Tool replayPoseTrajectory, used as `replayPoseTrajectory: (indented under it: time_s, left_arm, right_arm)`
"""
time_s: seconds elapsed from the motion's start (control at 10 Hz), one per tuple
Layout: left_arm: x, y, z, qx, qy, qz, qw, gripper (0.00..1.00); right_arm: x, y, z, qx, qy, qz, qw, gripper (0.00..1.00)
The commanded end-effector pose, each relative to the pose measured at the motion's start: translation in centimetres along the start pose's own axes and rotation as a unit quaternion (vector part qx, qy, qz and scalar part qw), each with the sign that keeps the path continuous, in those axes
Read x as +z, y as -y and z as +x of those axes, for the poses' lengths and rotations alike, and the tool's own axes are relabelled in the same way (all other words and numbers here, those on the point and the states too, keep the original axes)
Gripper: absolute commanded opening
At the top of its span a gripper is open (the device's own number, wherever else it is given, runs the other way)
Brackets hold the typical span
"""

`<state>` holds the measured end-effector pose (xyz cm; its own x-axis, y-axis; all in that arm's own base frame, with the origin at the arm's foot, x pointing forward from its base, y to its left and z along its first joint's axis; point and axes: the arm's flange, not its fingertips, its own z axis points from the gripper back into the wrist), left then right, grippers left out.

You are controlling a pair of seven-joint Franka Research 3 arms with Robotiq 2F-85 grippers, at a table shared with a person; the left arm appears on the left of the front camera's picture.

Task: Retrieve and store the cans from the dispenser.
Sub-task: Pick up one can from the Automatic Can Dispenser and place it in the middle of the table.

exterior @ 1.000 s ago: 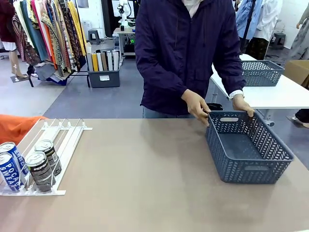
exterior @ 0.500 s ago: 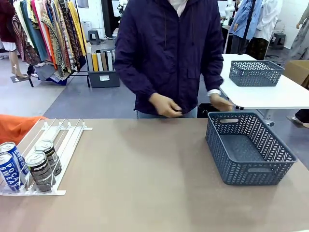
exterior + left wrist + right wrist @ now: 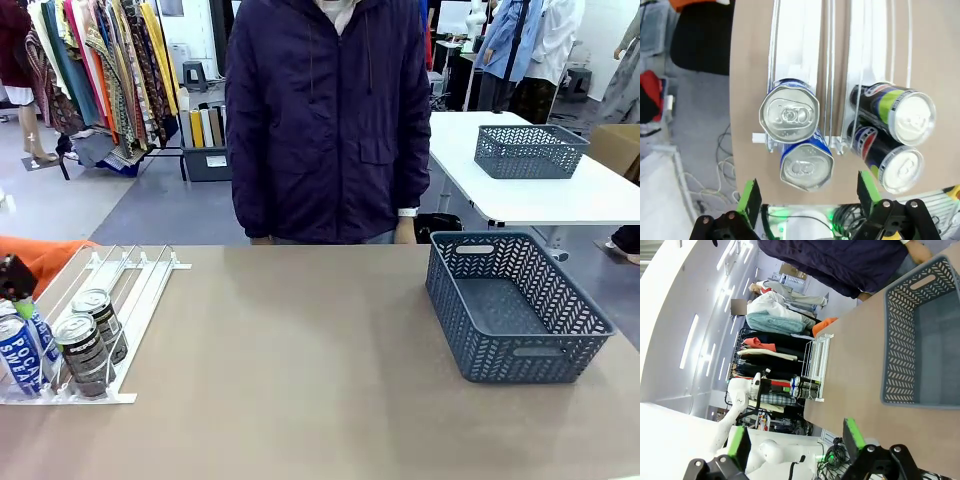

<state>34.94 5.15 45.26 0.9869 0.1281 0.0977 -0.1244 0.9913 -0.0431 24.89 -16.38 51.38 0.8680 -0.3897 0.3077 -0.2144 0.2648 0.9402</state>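
- The left gripper (image 3: 807, 189) points straight down over the low end of the dispenser (image 3: 800, 45), its jaws spread wide with nothing between the green pads.
- Under it are two blue cans (image 3: 789, 115) in one lane, silver tops up, one just behind the other.
- At 3 o'clock from them, in a neighbouring lane, are two dark cans (image 3: 912, 117) bearing a red, white and blue roundel; I can't make out the lettering.
- From the front, the nearest blue can reads "POCARI SWEAT" in white, and the left gripper enters at the 9 o'clock edge just above it.
- All four cans rest against the dispenser's white stops, at 8 o'clock on the desk (image 3: 300, 360).
- The right gripper (image 3: 796, 437) hangs above the desk's near side, jaws likewise wide and empty.
- A grey-blue basket (image 3: 525, 355) sits at 3 o'clock, well apart from the cans.
- A person (image 3: 330, 110) in a dark jacket stands at 12 o'clock, arms down.
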Motion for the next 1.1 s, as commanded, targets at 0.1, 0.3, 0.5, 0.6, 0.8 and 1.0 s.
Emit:
replayPoseTrajectory:
  time_s: [0.1,0.3,0.5,0.6,0.8,1.0]
  left_arm:
    - [-4.0,-0.4,-1.8,0.024,-0.016,0.017,0.999,1.0]
    - [-4.8,-0.7,-1.9,0.025,-0.019,0.019,0.999,1.0]
    - [-4.9,-0.6,-1.9,0.023,-0.021,0.016,0.999,1.0]
    - [-5.1,-0.4,-1.9,0.021,-0.022,0.016,0.999,1.0]
    - [-5.3,-0.5,-1.8,0.02,-0.02,0.015,0.999,1.0]
    - [-5.3,-0.2,-1.8,0.014,-0.027,0.019,0.999,0.04]
  right_arm:
    - [-0.1,-0.4,0.3,0.006,0.008,0.013,1.0,1.0]
    - [-0.1,-0.4,0.3,0.006,0.008,0.013,1.0,1.0]
    - [-0.1,-0.4,0.3,0.006,0.008,0.013,1.0,1.0]
    - [-0.1,-0.4,0.3,0.006,0.008,0.013,1.0,1.0]
    - [-0.1,-0.4,0.3,0.006,0.008,0.013,1.0,1.0]
    - [-0.1,-0.4,0.3,0.006,0.008,0.013,1.0,1.0]
